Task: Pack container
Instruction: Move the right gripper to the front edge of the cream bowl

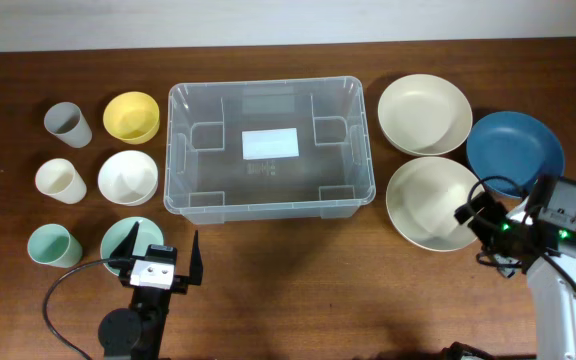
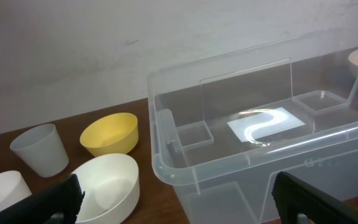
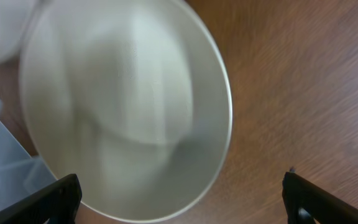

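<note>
The container (image 1: 268, 207), a large clear bin with a white label on its bottom, stands in the middle of the table with nothing in it. My left gripper (image 1: 164, 245) is open in front of its near left corner, over the edge of a green bowl (image 1: 118, 240). In the left wrist view the container's rolled rim (image 2: 166, 168) lies between the spread fingers (image 2: 55, 202). My right gripper (image 1: 475, 235) is open over the near cream bowl (image 1: 428, 205). The right wrist view shows that bowl (image 3: 129, 106) blurred, filling the space above the open gripper (image 3: 179, 199), untouched.
Left of the bin are a yellow bowl (image 1: 132, 116), a white bowl (image 1: 128, 177), a grey cup (image 1: 68, 124), a white cup (image 1: 60, 180) and a green cup (image 1: 52, 245). To its right sit a second cream bowl (image 1: 424, 113) and a blue plate (image 1: 514, 150).
</note>
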`<act>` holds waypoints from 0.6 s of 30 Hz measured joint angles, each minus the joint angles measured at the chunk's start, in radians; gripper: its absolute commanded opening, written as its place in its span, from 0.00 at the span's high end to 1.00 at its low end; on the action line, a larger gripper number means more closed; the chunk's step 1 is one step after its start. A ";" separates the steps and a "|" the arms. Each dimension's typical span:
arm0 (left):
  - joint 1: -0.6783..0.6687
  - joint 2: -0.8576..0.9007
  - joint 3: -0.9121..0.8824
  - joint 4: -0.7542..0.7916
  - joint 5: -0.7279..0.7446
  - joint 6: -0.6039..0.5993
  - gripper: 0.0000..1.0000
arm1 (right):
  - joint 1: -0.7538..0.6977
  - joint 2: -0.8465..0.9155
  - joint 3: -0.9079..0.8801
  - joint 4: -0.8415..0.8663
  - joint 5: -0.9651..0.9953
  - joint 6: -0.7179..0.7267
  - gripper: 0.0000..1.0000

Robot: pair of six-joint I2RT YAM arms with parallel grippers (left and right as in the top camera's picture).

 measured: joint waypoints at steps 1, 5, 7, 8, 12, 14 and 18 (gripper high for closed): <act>0.000 0.000 0.000 0.000 0.000 0.000 0.00 | -0.002 0.000 -0.010 0.005 -0.004 0.000 0.01; 0.000 0.000 0.000 0.000 0.000 0.000 0.00 | -0.040 0.001 -0.051 0.016 -0.026 -0.003 0.01; 0.000 0.000 0.000 0.000 0.000 0.000 0.00 | -0.060 0.001 -0.061 0.018 -0.031 -0.003 0.01; 0.000 0.000 0.000 0.000 0.000 0.000 0.00 | -0.068 0.001 -0.066 0.021 -0.031 -0.003 0.01; 0.000 0.000 0.000 0.000 0.000 0.000 0.00 | -0.080 0.001 -0.102 0.055 -0.034 -0.007 0.01; 0.000 0.000 0.000 0.000 0.000 0.000 0.00 | -0.080 0.001 -0.125 0.077 -0.035 -0.013 0.01; 0.000 0.000 0.000 0.000 0.000 0.000 0.00 | -0.080 0.020 -0.158 0.113 -0.038 -0.018 0.01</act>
